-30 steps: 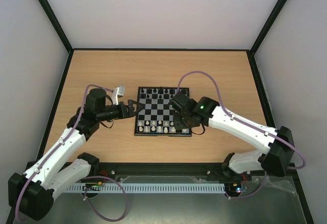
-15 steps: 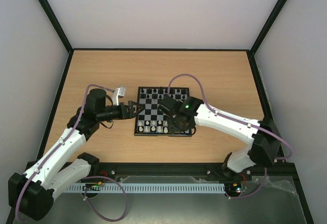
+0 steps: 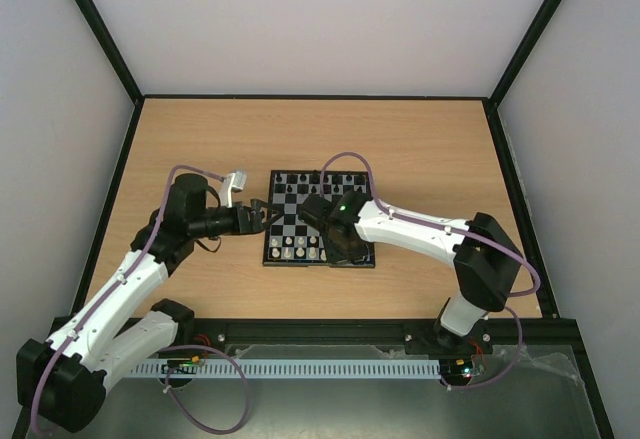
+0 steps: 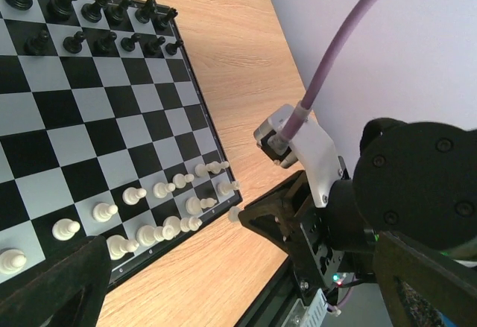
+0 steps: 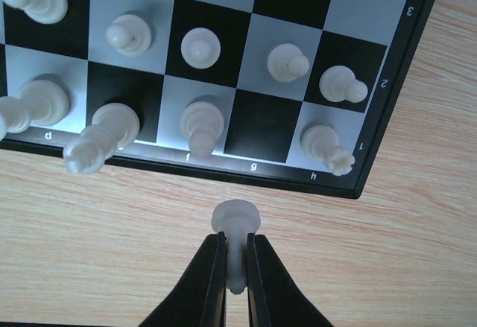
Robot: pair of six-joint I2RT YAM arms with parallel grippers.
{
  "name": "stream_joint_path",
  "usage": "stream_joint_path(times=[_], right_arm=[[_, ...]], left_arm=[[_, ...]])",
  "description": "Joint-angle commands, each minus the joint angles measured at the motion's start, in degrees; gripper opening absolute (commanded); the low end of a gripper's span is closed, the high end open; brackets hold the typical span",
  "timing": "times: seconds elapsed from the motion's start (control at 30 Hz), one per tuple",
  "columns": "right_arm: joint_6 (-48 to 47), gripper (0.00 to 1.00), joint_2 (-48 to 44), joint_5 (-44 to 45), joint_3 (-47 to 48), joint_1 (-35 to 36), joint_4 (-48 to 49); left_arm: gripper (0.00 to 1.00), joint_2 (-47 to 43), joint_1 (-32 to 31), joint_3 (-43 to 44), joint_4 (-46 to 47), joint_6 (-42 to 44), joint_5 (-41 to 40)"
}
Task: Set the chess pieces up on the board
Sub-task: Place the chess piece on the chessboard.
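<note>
The board (image 3: 300,215) lies mid-table, and it also shows in the left wrist view (image 4: 89,111) and the right wrist view (image 5: 257,122). Black chess pieces (image 3: 318,177) fill its far rows and white ones (image 3: 303,250) its near rows. My right gripper (image 5: 235,241) is shut on a white piece (image 5: 235,223), held just off the board's near edge below the g file. The dark g1 square is bare. In the top view this gripper (image 3: 347,256) is at the near right edge. My left gripper (image 3: 260,215) is open and empty beside the board's left edge.
The left wrist view shows the right gripper (image 4: 257,219) with the white piece (image 4: 234,213) at the board's corner. Bare wooden tabletop (image 3: 440,149) surrounds the board. A black rail (image 3: 320,327) runs along the near edge and black posts frame the walls.
My right arm has swung left along the board's near edge, carrying the white piece. The left arm has not moved.
</note>
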Motion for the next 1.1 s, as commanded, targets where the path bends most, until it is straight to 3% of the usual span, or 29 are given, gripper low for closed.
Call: stream_joint_path(times=[0.0, 0.4, 1.07], right_arm=[[-0.95, 0.06, 0.37, -0.49, -0.83, -2.15, -1.87], [-8.20, 0.07, 2.39, -6.63, -1.42, -6.37, -0.55], [-14.85, 0.10, 8.35, -8.53, 0.52, -10.13, 0.89]], left_arm=[[0.99, 0.09, 0.62, -0.23, -0.64, 1.29, 1.73], [0.99, 0.53, 1.26, 0.02, -1.47, 2.41, 3.05], [0.99, 1.76, 1.43, 0.12, -1.12, 2.80, 3.25]])
